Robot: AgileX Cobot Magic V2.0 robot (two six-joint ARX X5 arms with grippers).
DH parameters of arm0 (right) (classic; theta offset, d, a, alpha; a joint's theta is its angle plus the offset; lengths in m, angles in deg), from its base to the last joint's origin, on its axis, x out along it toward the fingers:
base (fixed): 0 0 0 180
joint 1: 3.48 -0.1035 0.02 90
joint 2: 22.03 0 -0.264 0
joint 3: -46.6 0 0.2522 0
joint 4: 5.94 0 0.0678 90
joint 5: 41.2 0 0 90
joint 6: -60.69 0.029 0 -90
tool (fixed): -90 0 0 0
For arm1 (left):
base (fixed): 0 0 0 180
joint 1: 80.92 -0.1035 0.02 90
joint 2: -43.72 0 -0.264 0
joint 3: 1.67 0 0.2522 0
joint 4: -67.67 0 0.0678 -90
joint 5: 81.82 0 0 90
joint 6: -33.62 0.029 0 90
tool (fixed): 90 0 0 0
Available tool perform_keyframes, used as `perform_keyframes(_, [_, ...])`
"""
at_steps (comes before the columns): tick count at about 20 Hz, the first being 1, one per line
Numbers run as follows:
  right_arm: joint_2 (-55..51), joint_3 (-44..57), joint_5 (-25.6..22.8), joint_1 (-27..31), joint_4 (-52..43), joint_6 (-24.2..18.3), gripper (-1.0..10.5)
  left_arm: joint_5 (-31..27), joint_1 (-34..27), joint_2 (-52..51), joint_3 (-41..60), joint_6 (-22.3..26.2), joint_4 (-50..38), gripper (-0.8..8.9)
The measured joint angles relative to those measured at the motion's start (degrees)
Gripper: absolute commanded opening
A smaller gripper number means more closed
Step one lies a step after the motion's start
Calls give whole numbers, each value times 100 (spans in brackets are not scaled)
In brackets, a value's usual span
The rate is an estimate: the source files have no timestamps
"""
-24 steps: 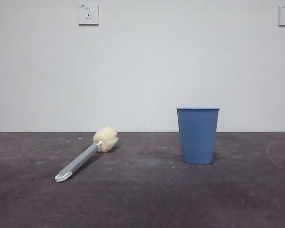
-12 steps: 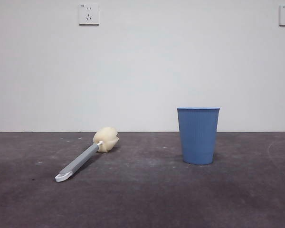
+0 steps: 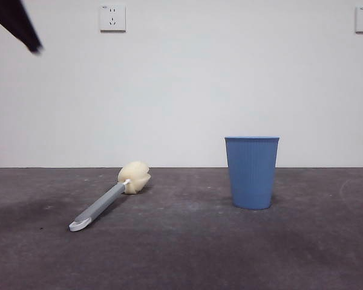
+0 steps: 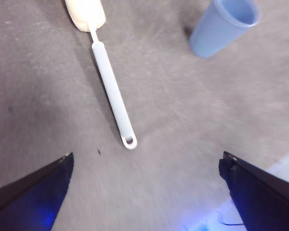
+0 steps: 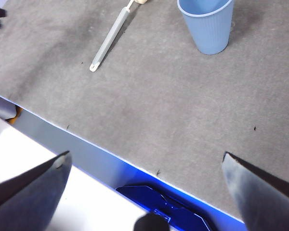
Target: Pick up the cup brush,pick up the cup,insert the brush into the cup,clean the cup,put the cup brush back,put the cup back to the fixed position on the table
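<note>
The cup brush (image 3: 109, 200) is lying flat on the dark grey counter (image 3: 187, 254), its cream sponge head pointing toward the back wall and its white tip toward the front, while the cup (image 3: 251, 172) is standing upright well apart from it, mouth up. The left gripper (image 4: 147, 192) is hanging high, off to the left of the brush, with its 2 jaws spread wide and gripping nothing. The right gripper (image 5: 144, 192) is sitting back over the counter's near edge, jaws likewise spread and empty.
</note>
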Motion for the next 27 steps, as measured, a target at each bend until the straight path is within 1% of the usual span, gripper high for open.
perform_keyframes(2, [0, 0, 0, -2, -37, 22, 661, -636, 481, 520, -4, -232, -514, 565])
perform_keyframes(4, [11, 0, 0, -2, -35, 22, 661, -1246, 839, 1078, -7, -463, -962, 550])
perform_keyframes(6, [35, 0, 0, 0, -35, 22, 661, -1611, 1082, 1602, -7, -616, -1373, 498])
perform_keyframes(10, [105, 0, 0, 0, -35, 22, 661, -1720, 1381, 2520, -9, -804, -2118, 499])
perform_keyframes(12, [127, 0, 0, 0, -35, 24, 661, -1910, 1429, 2948, -111, -868, -2142, 499])
perform_keyframes(15, [129, 0, 0, 0, -35, 26, 661, -2050, 1440, 3460, -341, -911, -2146, 499])
perform_keyframes(21, [129, 0, 0, -2, -35, 46, 661, -2284, 1443, 4026, -461, -951, -2203, 499])
perform_keyframes(26, [129, 0, -2, -2, -35, 46, 661, -2415, 1462, 4197, -461, -968, -2203, 497])
perform_keyframes(27, [129, 0, -2, 0, -35, 46, 660, -2420, 1464, 4242, -461, -1016, -2197, 454])
